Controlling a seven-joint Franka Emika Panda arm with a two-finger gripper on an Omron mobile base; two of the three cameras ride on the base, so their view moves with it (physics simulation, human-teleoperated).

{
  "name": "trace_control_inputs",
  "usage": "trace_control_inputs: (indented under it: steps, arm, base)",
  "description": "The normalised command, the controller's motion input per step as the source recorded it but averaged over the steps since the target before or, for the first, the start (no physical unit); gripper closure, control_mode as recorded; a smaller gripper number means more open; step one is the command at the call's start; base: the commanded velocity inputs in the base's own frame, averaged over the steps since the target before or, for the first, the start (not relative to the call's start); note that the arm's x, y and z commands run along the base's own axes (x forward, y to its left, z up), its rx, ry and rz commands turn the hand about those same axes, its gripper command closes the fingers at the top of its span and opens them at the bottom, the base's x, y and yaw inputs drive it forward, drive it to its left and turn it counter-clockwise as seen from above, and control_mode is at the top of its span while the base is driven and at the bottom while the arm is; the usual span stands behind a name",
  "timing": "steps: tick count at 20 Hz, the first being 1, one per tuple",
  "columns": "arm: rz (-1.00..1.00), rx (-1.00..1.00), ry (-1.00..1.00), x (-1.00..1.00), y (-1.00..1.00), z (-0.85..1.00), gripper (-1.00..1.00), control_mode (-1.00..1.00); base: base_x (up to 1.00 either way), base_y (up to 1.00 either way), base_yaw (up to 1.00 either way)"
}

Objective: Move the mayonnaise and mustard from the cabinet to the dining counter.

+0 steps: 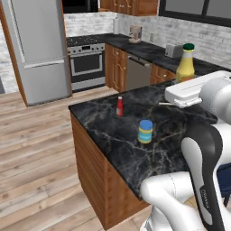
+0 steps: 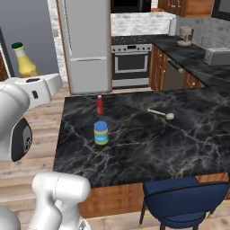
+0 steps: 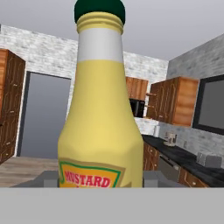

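My jaws [image 3: 100, 177] are clamped on the mustard [image 3: 99, 113] low on its body, one finger [image 3: 49, 178] either side of the orange label — its long axis upright, green cap on top. I carry it above the dining counter [image 1: 135, 144], near the edge on my side, as best I can judge, since my own arm hides the bottle's base. The mayonnaise [image 1: 145, 131] already stands on that counter, toward the middle, with a slim red bottle [image 1: 119, 106] just beyond it. So the coming move is mostly straight down — bottle kept vertical, landing clear of the mayonnaise.
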Motion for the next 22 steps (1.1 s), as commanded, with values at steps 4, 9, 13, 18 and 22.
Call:
trace_control_inputs:
  steps: [4,9,13,18,22]
  arm:
    - [0.00,0.00,0.00,0.00,0.00,0.00,1.00,1.00]
    - [-0.01,0.00,0.02,-0.02,-0.07,-0.06,1.00,-1.00]
    - [-0.03,0.01,0.11,-0.07,-0.46,-0.43,1.00,-1.00]
    - [0.03,-0.03,0.32,0.11,-0.36,-0.56,1.00,-1.00]
    - [0.06,-0.01,0.22,0.03,-0.34,-0.49,1.00,-1.00]
  base:
    - [0.04,-0.14,0.00]
    - [0.00,-0.21,0.00]
    - [0.00,0.00,0.00]
    - [0.00,0.00,0.00]
    - [0.00,0.00,0.00]
